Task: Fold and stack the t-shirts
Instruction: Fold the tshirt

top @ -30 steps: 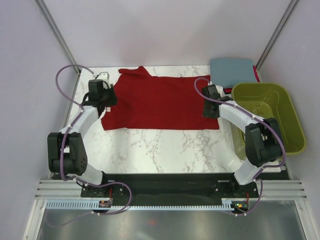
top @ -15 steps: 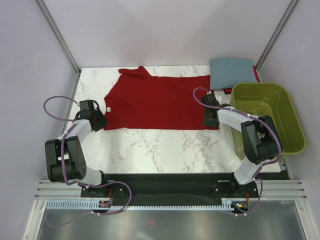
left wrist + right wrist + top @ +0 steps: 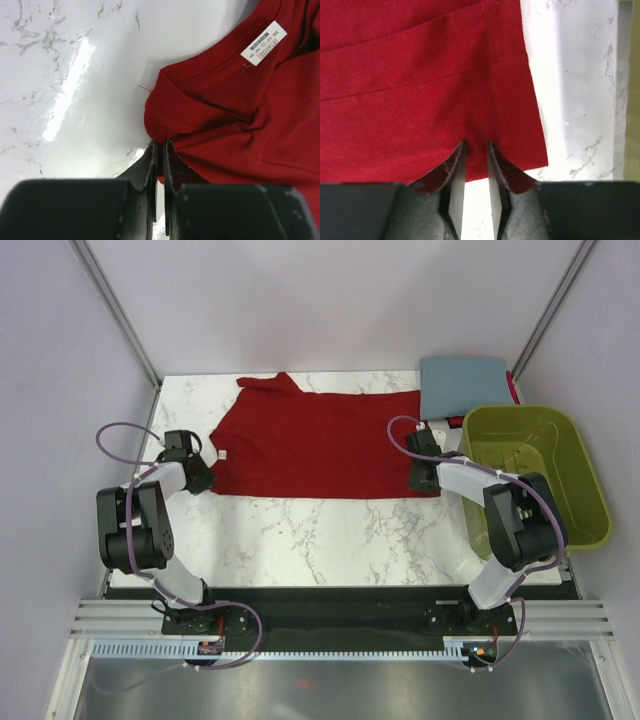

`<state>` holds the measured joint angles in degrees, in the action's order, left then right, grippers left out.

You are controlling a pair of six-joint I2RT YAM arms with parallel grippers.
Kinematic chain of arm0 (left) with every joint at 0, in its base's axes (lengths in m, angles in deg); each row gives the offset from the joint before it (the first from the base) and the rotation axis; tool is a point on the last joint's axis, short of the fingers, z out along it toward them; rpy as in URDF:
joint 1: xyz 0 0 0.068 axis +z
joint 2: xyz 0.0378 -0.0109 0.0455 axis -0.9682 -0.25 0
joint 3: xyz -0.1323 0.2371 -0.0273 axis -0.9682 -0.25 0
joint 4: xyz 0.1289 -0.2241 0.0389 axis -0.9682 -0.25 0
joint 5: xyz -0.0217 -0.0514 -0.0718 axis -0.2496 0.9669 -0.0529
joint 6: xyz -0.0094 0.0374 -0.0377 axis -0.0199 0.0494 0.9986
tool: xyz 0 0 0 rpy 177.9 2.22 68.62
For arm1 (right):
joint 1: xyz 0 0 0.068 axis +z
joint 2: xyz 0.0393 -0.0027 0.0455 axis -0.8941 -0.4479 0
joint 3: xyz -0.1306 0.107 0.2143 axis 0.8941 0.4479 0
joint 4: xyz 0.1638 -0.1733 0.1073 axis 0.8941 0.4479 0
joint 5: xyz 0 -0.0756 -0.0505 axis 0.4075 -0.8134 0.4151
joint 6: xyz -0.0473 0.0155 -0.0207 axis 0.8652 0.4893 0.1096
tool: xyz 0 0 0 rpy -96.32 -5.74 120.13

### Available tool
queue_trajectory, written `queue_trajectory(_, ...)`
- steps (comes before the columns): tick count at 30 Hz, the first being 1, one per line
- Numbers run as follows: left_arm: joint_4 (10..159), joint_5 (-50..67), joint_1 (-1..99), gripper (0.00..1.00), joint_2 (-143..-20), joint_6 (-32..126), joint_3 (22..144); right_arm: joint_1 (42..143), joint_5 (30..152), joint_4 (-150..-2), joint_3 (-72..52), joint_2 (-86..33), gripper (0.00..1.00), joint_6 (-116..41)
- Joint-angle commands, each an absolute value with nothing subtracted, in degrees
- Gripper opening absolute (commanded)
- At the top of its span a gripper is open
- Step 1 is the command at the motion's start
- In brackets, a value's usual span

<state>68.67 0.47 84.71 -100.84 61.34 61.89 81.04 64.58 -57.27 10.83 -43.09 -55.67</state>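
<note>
Seen from above, a dark red t-shirt (image 3: 320, 445) lies spread flat across the far half of a white marble counter (image 3: 320, 535). A slate blue-grey t-shirt (image 3: 462, 385) sits folded at the far right corner, just behind an olive-green basket (image 3: 590, 490) on the right side. The left arm (image 3: 135, 530) is folded tightly at the elbow near the left edge, its forearm reaching away and inward so the left gripper (image 3: 198, 480) meets the red shirt's near left corner. The right arm (image 3: 520, 520) bends over the basket's near end, its forearm stretching left to put the right gripper (image 3: 425, 477) at the shirt's near right corner. In the left wrist view, the left gripper (image 3: 160, 147) has its fingers pressed almost together, pinching the folded edge of the red shirt (image 3: 230, 115), with creases running from the fingertips. A white label (image 3: 264, 43) shows at the collar, and bare counter (image 3: 75, 75) fills the left. In the right wrist view, the right gripper (image 3: 476, 147) has its fingers a little apart, straddling the shirt's (image 3: 420, 75) hem. Pale counter (image 3: 570, 75) shows in the gap between the fingers and to the right.
</note>
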Motion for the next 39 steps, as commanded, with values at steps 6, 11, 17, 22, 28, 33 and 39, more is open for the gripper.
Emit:
queue_trajectory(6,60.9,-13.0,84.8,0.10,-94.0,57.4,58.6,80.3,62.4,-51.6,15.1,-39.9,0.27,-54.8)
queue_trajectory(11,57.1,-19.8,84.8,0.24,-87.2,57.8,58.7,80.3,63.9,-49.5,15.4,-36.1,0.27,-55.6)
queue_trajectory(17,58.6,-8.8,84.8,0.36,-83.5,53.4,64.4,80.4,66.4,-44.8,11.2,-30.0,0.33,-55.1)
queue_trajectory(22,66.0,13.5,84.8,0.37,-87.7,48.9,67.4,80.7,74.1,-46.8,6.7,-27.2,0.37,-55.0)
queue_trajectory(28,69.2,25.3,84.8,0.38,-101.7,47.1,77.4,84.8,83.0,-58.0,-1.4,-36.0,0.39,-56.2)
queue_trajectory(33,69.9,28.3,84.7,0.41,-110.6,45.4,83.2,89.0,89.2,-68.8,-8.7,-49.6,0.40,-58.7)
queue_trajectory(39,68.7,26.6,84.8,0.41,-116.7,43.3,88.7,94.0,95.6,-73.9,-21.4,-65.0,0.40,-59.0)
